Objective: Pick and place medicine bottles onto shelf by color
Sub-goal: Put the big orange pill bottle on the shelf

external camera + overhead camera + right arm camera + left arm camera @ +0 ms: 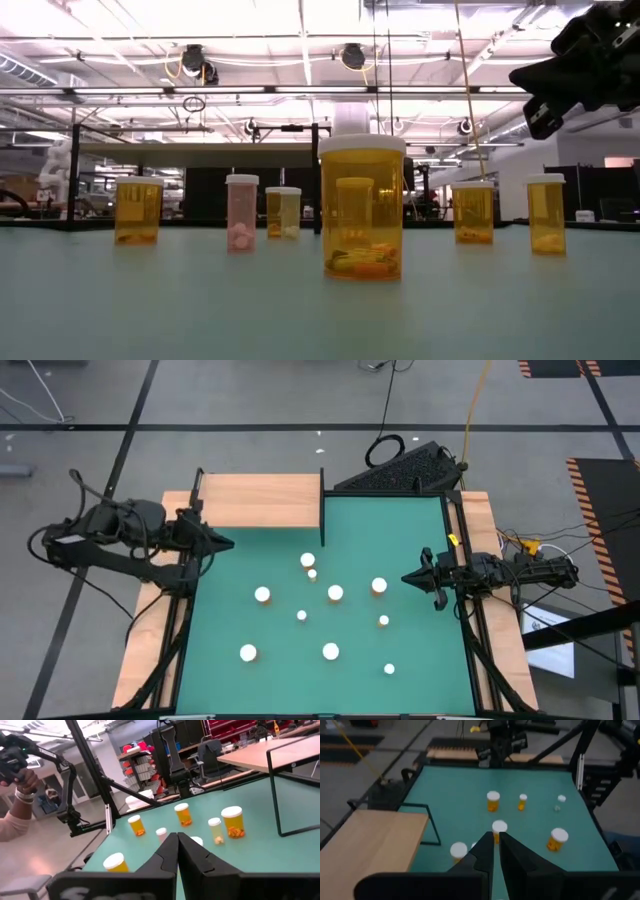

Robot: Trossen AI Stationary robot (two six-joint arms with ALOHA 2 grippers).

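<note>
Several medicine bottles with white caps stand upright on the green mat (420, 660). The larger orange ones include one near the mat's middle (335, 593) and one at the near side (330, 651). Much smaller ones (302, 616) stand between them. In the low view one big orange bottle (362, 208) stands nearest. The shelf (260, 500), a light wooden board with thin black posts, is at the far left and bare. My left gripper (228, 543) is shut and hovers at the mat's left edge by the shelf. My right gripper (407, 577) is shut and hovers at the mat's right side, just right of an orange bottle (379, 586).
A black wedge-shaped block lies beyond the mat's far edge. Wooden table strips (500, 630) flank the mat on both sides. A person's hand (20, 782) shows in the room beyond the table. Open mat lies along the far right (400, 525).
</note>
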